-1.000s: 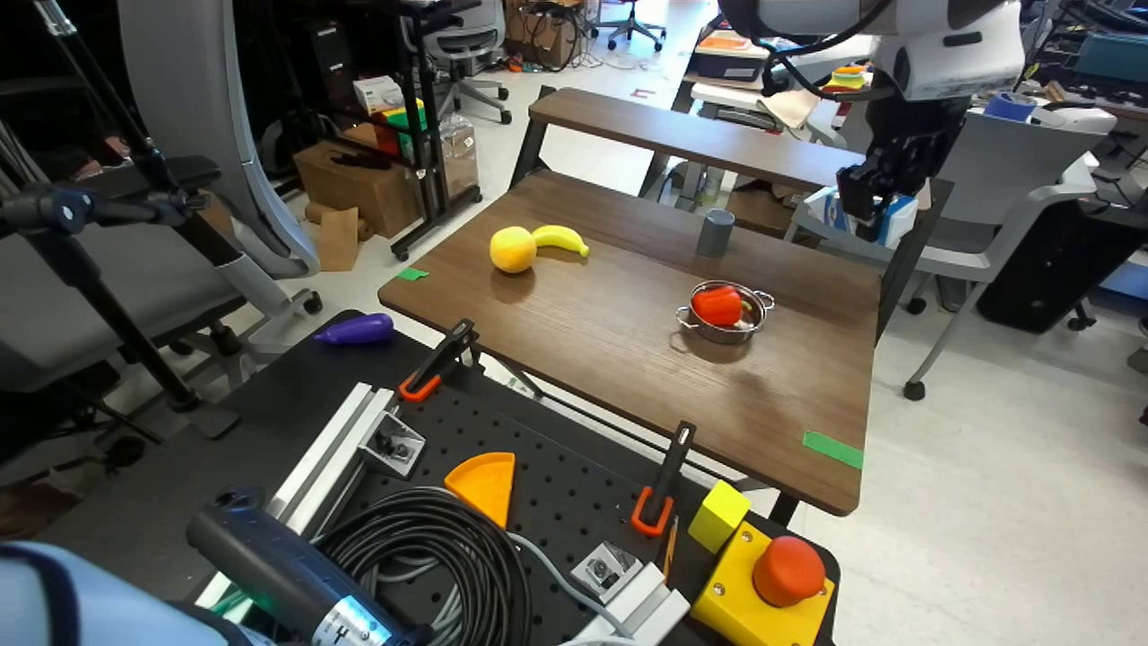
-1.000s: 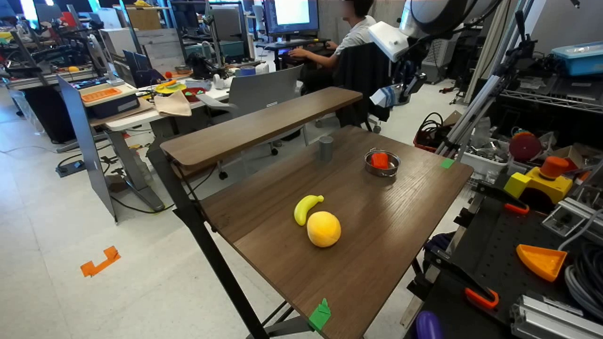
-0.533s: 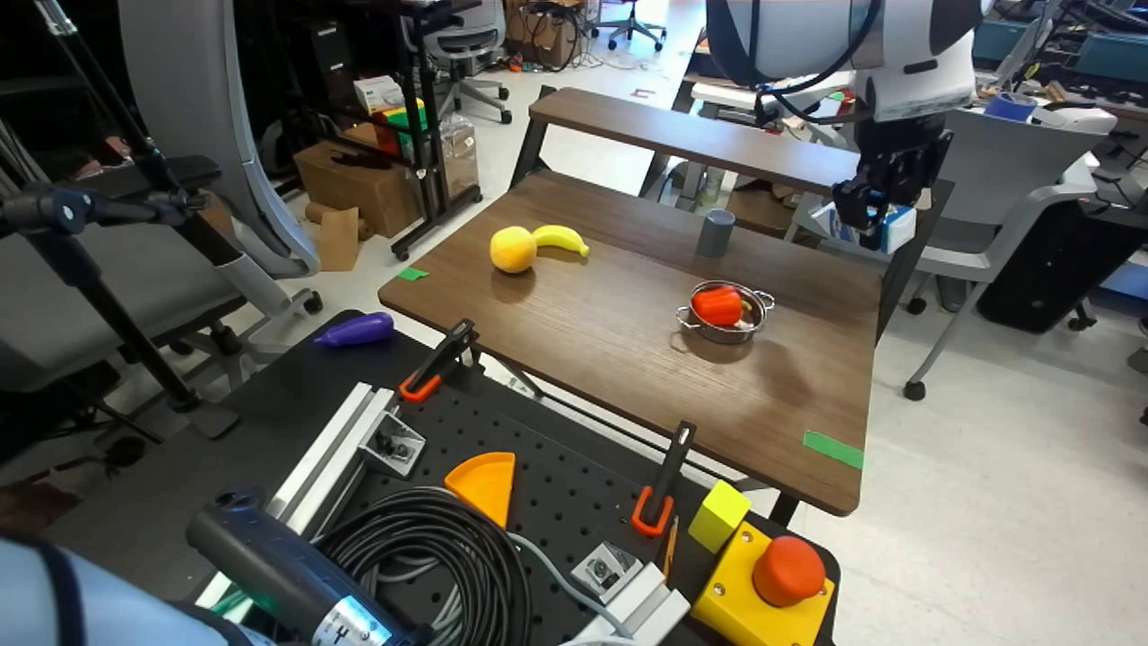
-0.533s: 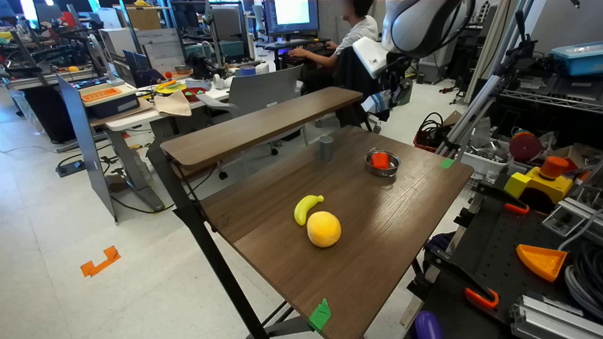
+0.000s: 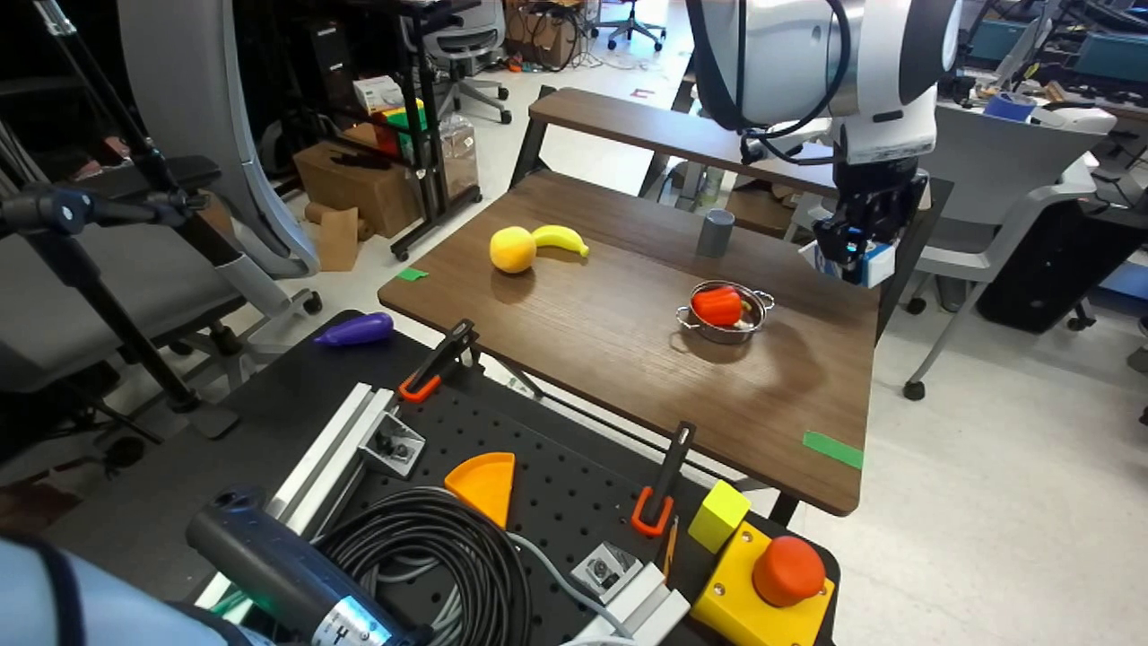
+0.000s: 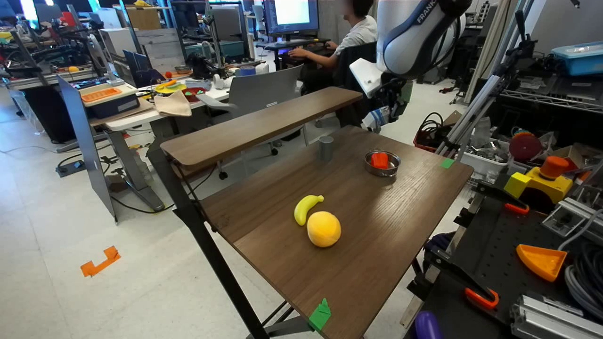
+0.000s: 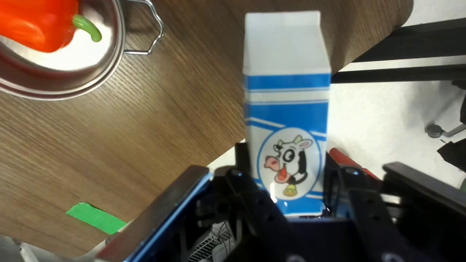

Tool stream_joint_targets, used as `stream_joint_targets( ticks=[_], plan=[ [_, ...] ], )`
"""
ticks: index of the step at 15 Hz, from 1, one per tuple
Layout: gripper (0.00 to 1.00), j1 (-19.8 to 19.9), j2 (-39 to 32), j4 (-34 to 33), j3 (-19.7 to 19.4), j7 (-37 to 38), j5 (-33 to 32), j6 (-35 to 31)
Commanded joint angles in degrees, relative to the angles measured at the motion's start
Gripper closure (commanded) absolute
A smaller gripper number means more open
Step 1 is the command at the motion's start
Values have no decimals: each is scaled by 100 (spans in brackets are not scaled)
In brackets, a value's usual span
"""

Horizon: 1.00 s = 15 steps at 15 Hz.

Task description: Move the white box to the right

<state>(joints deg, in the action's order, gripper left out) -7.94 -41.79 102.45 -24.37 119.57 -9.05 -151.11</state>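
One pincer point(image 7: 284, 162) grips one white-and-blue carton point(image 7: 287, 91) near one pot point(image 7: 40, 82) holding one red pepper point(image 7: 40, 23).

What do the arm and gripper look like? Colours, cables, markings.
Arm: white and dark grey, rounded. A black cable loops along it. Lettering, "FRANK" readable, shows in an exterior view. Gripper: black, with two jointed fingers.

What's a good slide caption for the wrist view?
Gripper holding a blue-and-white cartoon-cow carton; at upper left, a red pepper in a metal pot on a brown table.
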Motion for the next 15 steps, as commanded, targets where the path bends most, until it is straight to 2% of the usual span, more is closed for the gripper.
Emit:
stream_joint_targets(
  ticks=[1, 7, 8, 10, 13, 15],
  plan=[
    [82, -32, -197, -92, -14, 272, -44, -104],
    [82, 12, -317, -150, 54, 325, 34, -27],
    [32, 30, -314, -153, 81, 300, 52, -1],
    [25, 51, -308, -156, 114, 279, 74, 26],
    [3, 51, -307, -155, 125, 284, 77, 29],
    [0, 54, -305, -155, 135, 280, 79, 32]
  ],
)
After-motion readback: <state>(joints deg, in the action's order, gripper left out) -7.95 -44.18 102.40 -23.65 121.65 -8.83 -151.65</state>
